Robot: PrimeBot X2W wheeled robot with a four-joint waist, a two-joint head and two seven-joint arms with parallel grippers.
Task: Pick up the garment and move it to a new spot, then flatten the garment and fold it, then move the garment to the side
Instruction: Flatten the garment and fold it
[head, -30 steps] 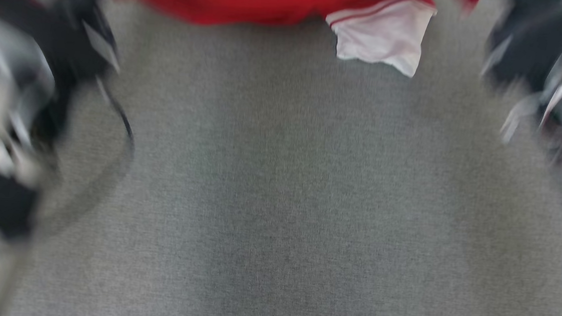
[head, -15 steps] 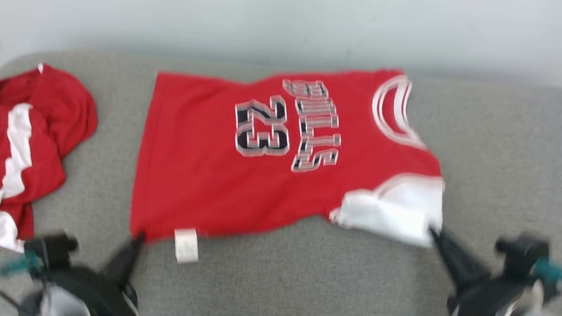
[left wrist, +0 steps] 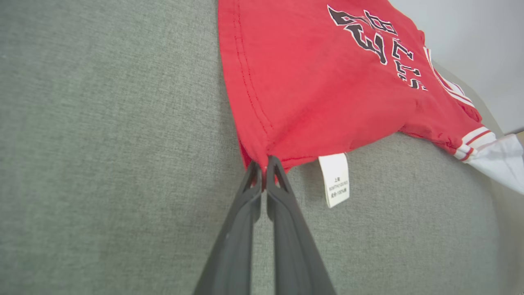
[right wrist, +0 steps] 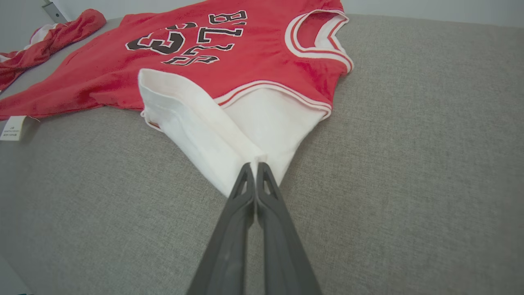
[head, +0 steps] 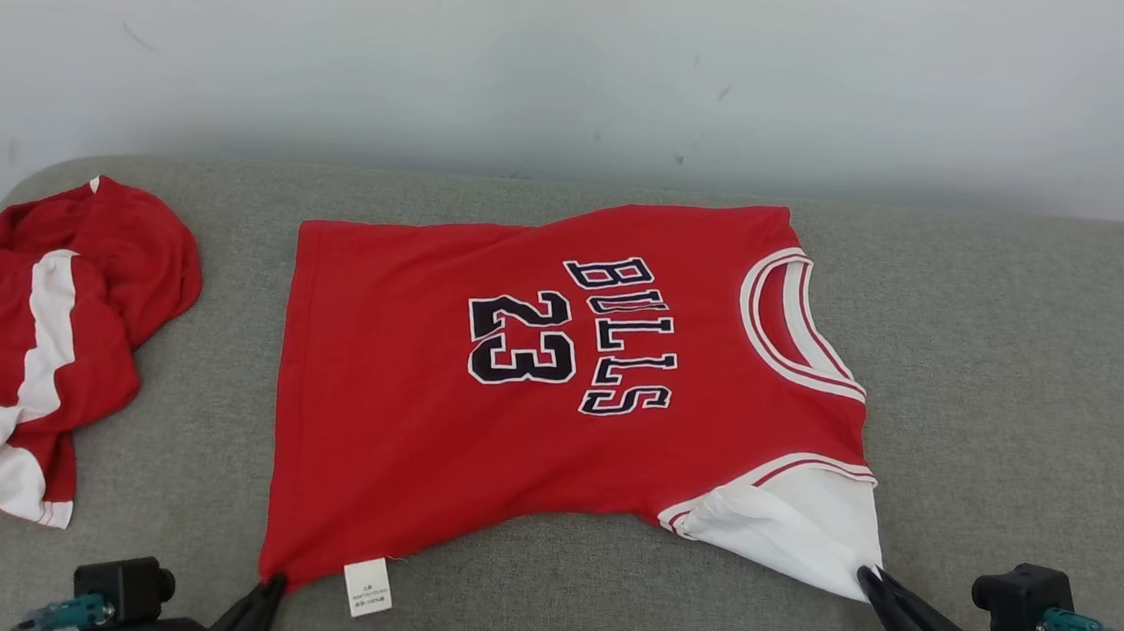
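Note:
The garment point(head: 516, 392) is a red jersey with "BULLS 23" and a white sleeve, spread on the grey cushion point(head: 1017, 392), collar to the right. My left gripper point(head: 272, 584) is shut on its near hem corner, beside a white care tag point(head: 367, 586). In the left wrist view that gripper point(left wrist: 264, 164) pinches the red hem point(left wrist: 266, 135). My right gripper point(head: 868, 575) is shut on the tip of the white sleeve point(head: 796, 525); the right wrist view shows this gripper point(right wrist: 254, 166) clamped on the white fabric point(right wrist: 229, 135).
A second red garment with a white stripe point(head: 39, 335) lies crumpled at the cushion's left end, also seen as a red heap point(right wrist: 41, 41) in the right wrist view. A pale wall point(head: 582, 56) rises behind the cushion.
The head camera has swung up from bare cushion to the whole jersey, and the blur has cleared. Both grippers keep their hold on the hem corner and the sleeve.

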